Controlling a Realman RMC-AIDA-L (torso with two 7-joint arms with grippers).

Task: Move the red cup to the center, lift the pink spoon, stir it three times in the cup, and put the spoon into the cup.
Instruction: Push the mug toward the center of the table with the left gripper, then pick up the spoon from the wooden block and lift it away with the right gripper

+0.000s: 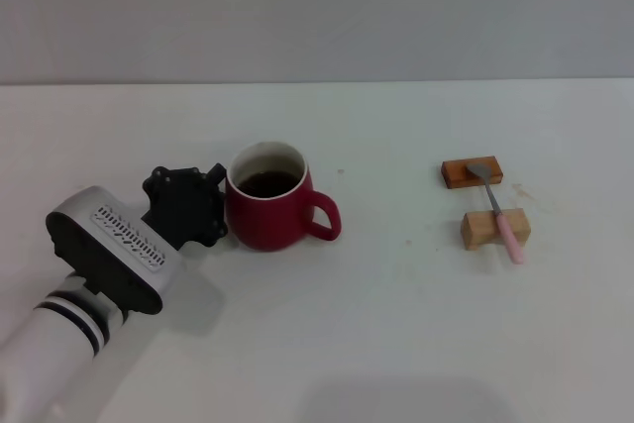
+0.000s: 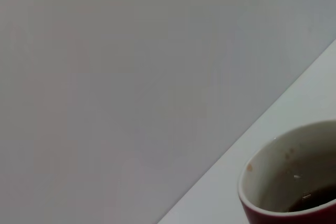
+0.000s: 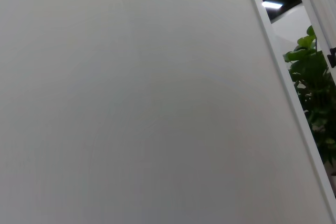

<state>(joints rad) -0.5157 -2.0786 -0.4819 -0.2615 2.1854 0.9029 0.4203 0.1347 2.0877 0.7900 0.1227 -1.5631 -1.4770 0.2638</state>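
The red cup (image 1: 269, 200) stands left of the table's middle, dark liquid inside, its handle pointing right. My left gripper (image 1: 188, 207) is pressed up against the cup's left side; its black head hides how it meets the mug. The left wrist view shows the red cup (image 2: 294, 182) from close by, with its white inside and dark liquid. The pink spoon (image 1: 500, 213) lies at the right, its grey bowl on an orange-brown flat block (image 1: 458, 173) and its pink handle across a tan wooden block (image 1: 482, 232). My right gripper is out of view.
The white table (image 1: 396, 324) runs to a grey wall behind. The right wrist view shows only a pale wall, a window frame and a green plant (image 3: 315, 82), far from the work.
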